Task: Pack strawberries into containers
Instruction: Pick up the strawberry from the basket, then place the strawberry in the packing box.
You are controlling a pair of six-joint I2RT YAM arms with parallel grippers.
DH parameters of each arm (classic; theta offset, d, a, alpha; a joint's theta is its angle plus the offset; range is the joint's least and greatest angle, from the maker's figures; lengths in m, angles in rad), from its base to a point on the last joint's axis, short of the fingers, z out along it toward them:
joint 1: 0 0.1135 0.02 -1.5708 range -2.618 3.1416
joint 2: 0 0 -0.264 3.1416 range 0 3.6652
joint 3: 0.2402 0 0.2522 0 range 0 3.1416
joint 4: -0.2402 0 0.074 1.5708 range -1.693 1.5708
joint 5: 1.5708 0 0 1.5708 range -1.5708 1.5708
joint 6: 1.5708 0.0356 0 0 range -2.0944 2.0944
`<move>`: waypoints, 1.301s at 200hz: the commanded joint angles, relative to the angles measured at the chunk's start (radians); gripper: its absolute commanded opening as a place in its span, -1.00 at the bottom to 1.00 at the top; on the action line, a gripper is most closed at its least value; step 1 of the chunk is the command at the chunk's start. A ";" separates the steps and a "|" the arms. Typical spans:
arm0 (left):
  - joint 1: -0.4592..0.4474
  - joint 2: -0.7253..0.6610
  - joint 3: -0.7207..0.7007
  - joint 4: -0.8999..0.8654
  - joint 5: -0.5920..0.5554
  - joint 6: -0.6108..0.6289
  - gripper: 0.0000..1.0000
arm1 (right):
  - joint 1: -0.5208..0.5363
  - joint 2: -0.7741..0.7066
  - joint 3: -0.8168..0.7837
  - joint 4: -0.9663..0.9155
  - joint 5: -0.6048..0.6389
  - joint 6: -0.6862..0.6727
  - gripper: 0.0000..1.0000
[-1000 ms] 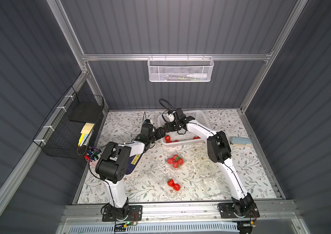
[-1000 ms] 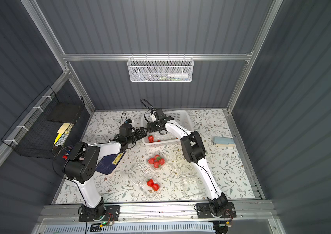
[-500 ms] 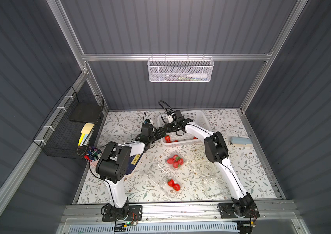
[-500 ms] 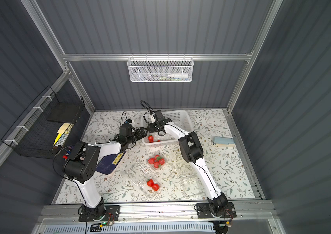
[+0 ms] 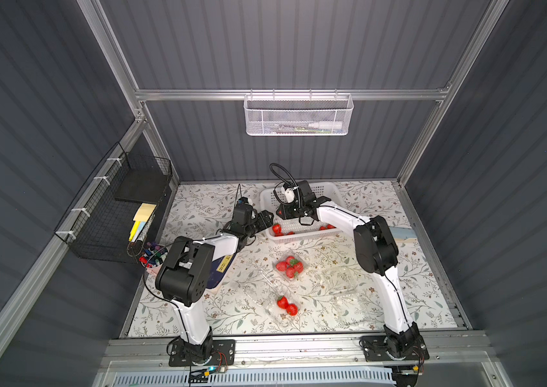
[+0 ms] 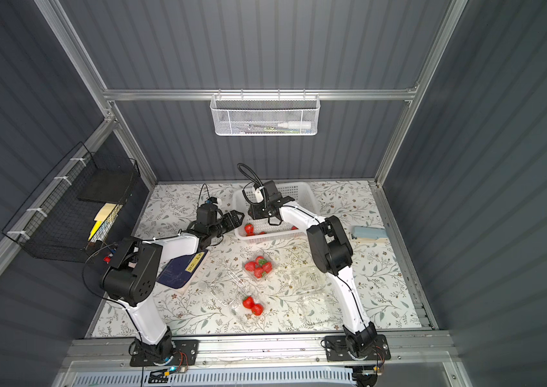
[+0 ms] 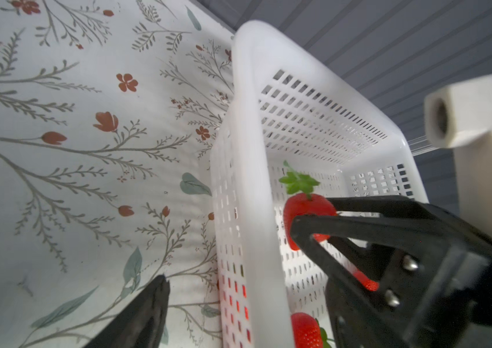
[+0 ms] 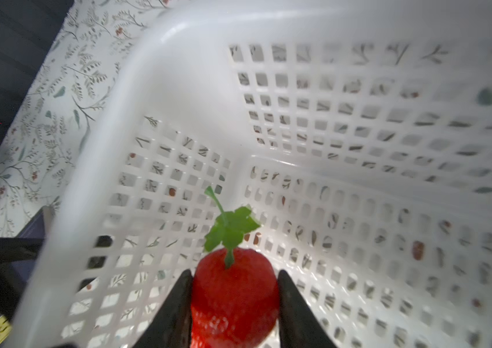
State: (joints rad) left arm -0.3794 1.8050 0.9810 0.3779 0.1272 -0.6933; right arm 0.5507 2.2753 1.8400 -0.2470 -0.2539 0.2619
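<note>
strawberries [image 5: 289, 267] fill one container [image 5: 307, 258], two lie in a second container [image 5: 282, 320]; right gripper [image 8: 234, 274] clamps a berry [image 8: 234, 298] in white basket [image 5: 298, 237], left gripper [image 5: 265, 219] gapes alongside.

I'd call this a robotics lab cell rather than any kitchen or shop. Grey ribbed wall panels [image 5: 298, 43] close it in on three sides, held in a bare aluminium frame [image 5: 292, 94]. At six o'clock a left arm [image 5: 184, 274] and a right arm [image 5: 376, 248] are bolted to a metal rail [image 5: 298, 346], with loose wires [image 5: 220, 359] at their bases. A white mesh basket [image 5: 297, 115] hangs at twelve o'clock and a black wire basket [image 5: 104, 214] at nine. A floral cloth [image 5: 433, 301] covers the table.
</note>
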 commanded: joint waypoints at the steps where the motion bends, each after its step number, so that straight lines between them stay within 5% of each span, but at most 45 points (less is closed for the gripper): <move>1: -0.005 -0.078 0.022 -0.036 -0.031 0.024 0.66 | -0.006 -0.092 -0.061 0.032 0.005 -0.007 -0.63; 57: 0.031 -0.206 0.010 -0.065 -0.031 0.001 0.67 | 0.046 -0.435 -0.359 -0.077 0.008 0.055 -0.67; 120: 0.069 -0.366 -0.004 -0.153 -0.095 -0.011 0.69 | 0.339 -0.792 -0.767 -0.197 0.066 0.070 -0.68; 166: 0.077 -0.439 -0.037 -0.184 -0.114 -0.030 0.71 | 0.542 -0.687 -0.831 -0.201 0.009 0.097 -0.71; 218: 0.077 -0.469 -0.056 -0.193 -0.117 -0.044 0.71 | 0.601 -0.578 -0.813 -0.147 -0.040 0.135 -0.70; 233: 0.077 -0.469 -0.049 -0.204 -0.121 -0.044 0.72 | 0.601 -0.566 -0.811 -0.154 -0.018 0.136 -0.61; 260: 0.077 -0.464 -0.047 -0.207 -0.120 -0.044 0.72 | 0.601 -0.560 -0.808 -0.173 0.010 0.138 -0.14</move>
State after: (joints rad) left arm -0.3058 1.3567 0.9382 0.1936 0.0177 -0.7296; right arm 1.1484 1.7103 1.0122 -0.4053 -0.2722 0.3840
